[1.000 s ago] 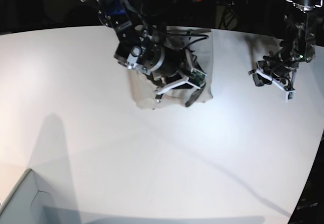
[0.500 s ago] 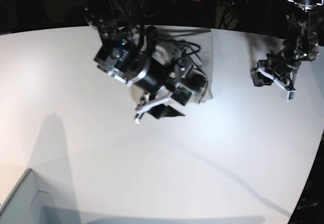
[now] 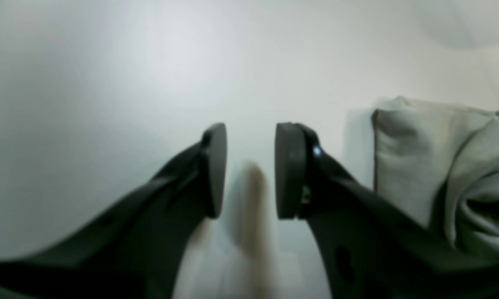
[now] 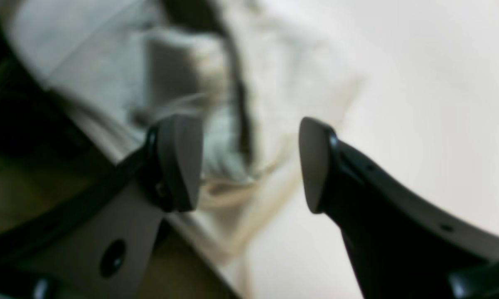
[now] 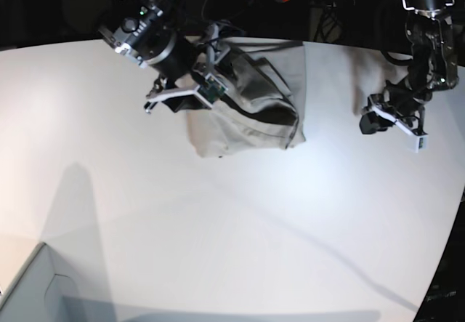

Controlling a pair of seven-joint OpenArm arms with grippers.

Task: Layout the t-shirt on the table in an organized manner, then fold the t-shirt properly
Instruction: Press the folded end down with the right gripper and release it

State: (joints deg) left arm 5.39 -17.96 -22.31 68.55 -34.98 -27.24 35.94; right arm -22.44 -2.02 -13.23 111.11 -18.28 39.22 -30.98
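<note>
T-shirt [image 5: 247,115] bunched at 12 o'clock on the worktop [image 5: 218,227]; soft, light, limp, likely to sag. Right gripper [image 5: 174,98] jaws apart, empty, at its 10 o'clock corner. Left gripper [image 3: 249,170] jaws parted, empty. Best pinched at hem or shoulder seams
</note>
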